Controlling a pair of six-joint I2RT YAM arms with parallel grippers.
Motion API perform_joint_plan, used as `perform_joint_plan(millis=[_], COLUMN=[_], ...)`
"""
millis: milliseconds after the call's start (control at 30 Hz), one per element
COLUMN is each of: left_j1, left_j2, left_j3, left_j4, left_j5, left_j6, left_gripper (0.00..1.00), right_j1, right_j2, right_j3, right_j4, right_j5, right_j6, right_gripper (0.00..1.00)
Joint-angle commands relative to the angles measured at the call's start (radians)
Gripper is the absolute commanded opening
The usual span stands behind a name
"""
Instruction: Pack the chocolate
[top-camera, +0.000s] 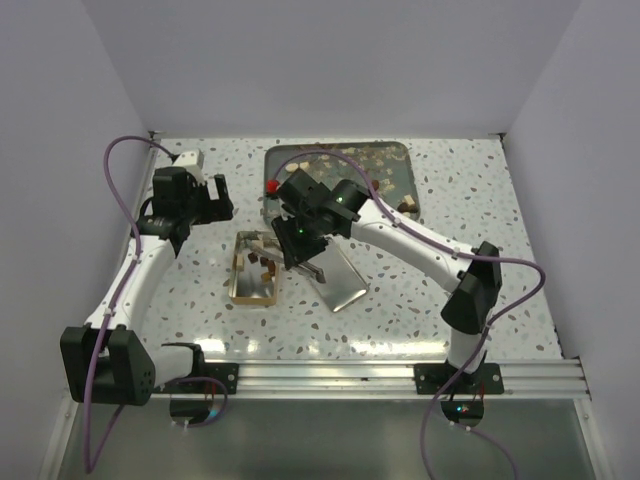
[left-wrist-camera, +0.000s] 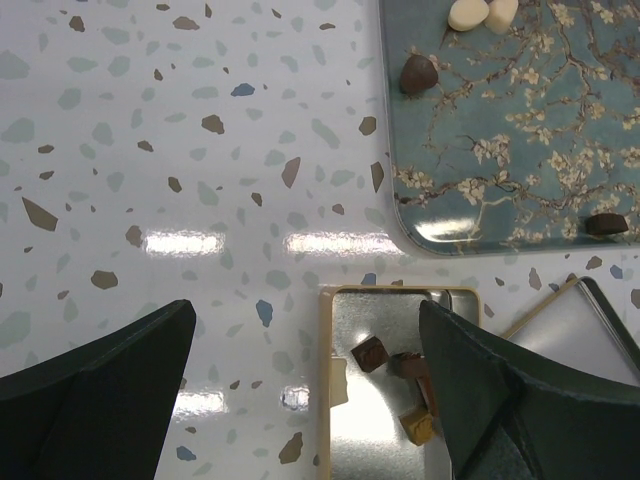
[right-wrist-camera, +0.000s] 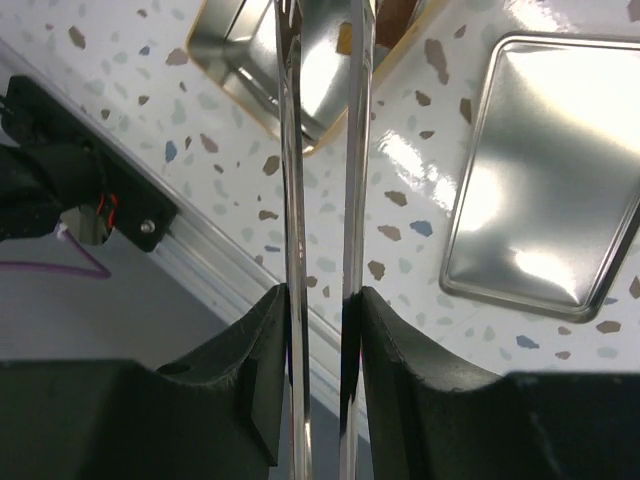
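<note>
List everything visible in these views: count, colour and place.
table: one, white with terrazzo flecks, under everything
tray: one, teal with pale blossom print, far centre
tin: one, gold rim, silver inside, open, nearer than the tray
lid: one, silver, flat on the table beside the tin
chocolate: many small pieces, mostly brown, a few cream; on the tray, several in the tin
small red object: one, by the tray's left edge; too small to identify
tongs: one pair, shiny metal, tips toward the tin
left gripper: black, open, empty, above bare table past the tin's far-left corner
right gripper: black, shut on the tongs
</note>
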Motion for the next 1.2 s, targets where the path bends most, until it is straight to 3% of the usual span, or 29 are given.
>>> perform_joint_plan(millis=[0, 367, 767, 867, 1167], left_j1=[0.008, 0.008, 0.008, 0.008, 0.008], left_j2=[0.004, -0.012, -0.019, -0.021, -0.023], left_j3=[0.034, 0.035, 0.034, 0.029, 0.021], left_j4=[0.039, 0.03, 0.025, 0.03, 0.036], left_j5=[0.015, 0.012, 0.006, 0.009, 0.014], left_j6=[-0.012, -0.009, -0.009, -0.009, -0.012], left_gripper=[1.0, 1.0, 1.0, 1.0, 1.0], right_j1=[0.032, 0.045, 0.042, 0.007, -0.256], right_j2=[-0.082, -0.05, -0.044, -0.068, -0.213], right_j3=[-0.007, 0.023, 0.084, 0.077, -0.061], right_j4=[-0.025, -0.001, 0.001, -0.014, 0.005], right_j5=[-0.02, -0.011, 0.031, 0.072, 0.13], right_j6=[0.019, 0.019, 0.031, 0.022, -0.003], right_gripper=[0.28, 0.42, 0.41, 0.41, 0.4])
